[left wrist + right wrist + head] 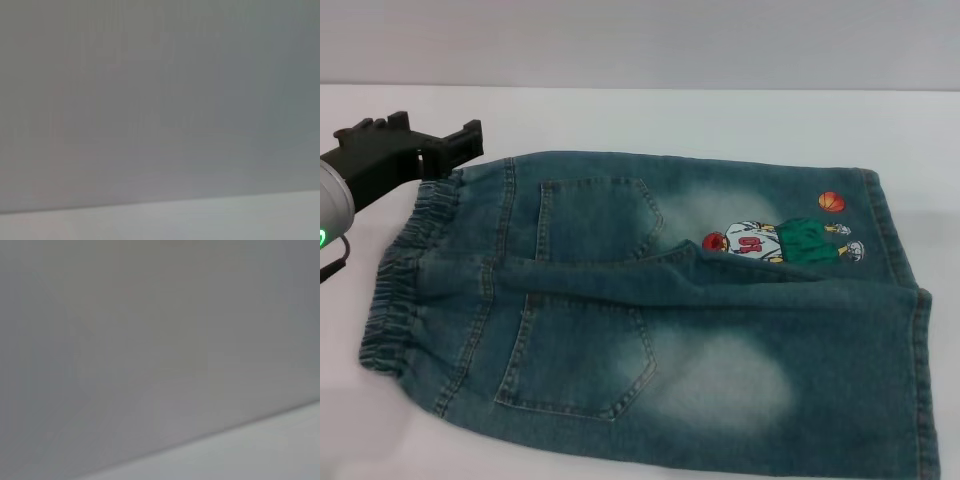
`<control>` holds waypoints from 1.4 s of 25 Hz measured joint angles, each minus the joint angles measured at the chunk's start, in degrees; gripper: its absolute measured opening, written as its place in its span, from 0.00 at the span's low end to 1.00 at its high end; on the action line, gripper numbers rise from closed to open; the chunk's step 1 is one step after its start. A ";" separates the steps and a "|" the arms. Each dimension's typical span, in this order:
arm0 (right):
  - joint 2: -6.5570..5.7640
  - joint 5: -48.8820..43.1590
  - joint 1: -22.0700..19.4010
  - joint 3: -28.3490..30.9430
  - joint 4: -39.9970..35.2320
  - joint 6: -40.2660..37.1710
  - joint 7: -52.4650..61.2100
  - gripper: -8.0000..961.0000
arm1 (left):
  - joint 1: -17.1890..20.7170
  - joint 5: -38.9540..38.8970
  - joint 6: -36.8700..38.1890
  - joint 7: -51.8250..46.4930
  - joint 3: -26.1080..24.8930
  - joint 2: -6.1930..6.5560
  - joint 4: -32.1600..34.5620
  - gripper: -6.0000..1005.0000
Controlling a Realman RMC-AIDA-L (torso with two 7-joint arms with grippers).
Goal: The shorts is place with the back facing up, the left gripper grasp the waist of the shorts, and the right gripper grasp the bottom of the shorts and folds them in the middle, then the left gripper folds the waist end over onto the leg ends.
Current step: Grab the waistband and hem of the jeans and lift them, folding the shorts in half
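Observation:
Blue denim shorts (650, 320) lie flat on the white table (650, 115), back side up with two patch pockets showing. The elastic waist (405, 270) is at the left and the leg ends (910, 330) at the right. The far leg carries a cartoon figure print (780, 240) with a small basketball. My left gripper (460, 140) hovers at the far left, just beside the far corner of the waist, holding nothing that I can see. The right gripper is out of view. Both wrist views show only grey wall and white table.
The near edge of the shorts runs out of the bottom of the head view. A grey wall (640, 40) rises behind the table's far edge. Bare table lies beyond the shorts and to their left.

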 joint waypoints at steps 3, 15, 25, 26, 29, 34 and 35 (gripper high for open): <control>0.19 -11.72 2.42 0.44 1.43 5.18 7.62 0.76 | -1.18 0.00 -4.85 -0.71 -1.66 -0.04 -0.68 0.83; -0.17 -11.25 3.32 6.38 13.26 30.77 2.56 0.75 | -2.74 8.15 -26.85 -4.81 -7.11 -0.17 -7.48 0.82; 0.68 -7.01 4.68 12.60 12.30 37.65 0.50 0.75 | -5.12 9.52 -35.42 -4.98 -9.14 -0.16 -6.03 0.81; 0.96 -6.64 4.30 12.92 12.56 38.04 0.40 0.75 | -5.12 9.52 -35.42 -4.98 -9.14 -0.16 -6.03 0.81; 1.77 -6.30 2.89 13.08 13.58 38.72 0.19 0.75 | -5.42 11.30 -40.92 -5.11 -10.70 -0.14 -7.66 0.81; 2.82 -6.47 1.03 13.07 14.05 39.08 0.08 0.75 | -6.33 15.09 -47.54 -6.39 -10.83 -0.17 -8.21 0.80; 2.96 -6.50 0.77 13.08 14.02 39.05 0.04 0.75 | -6.53 15.21 -48.23 -6.46 -10.83 -0.16 -7.99 0.80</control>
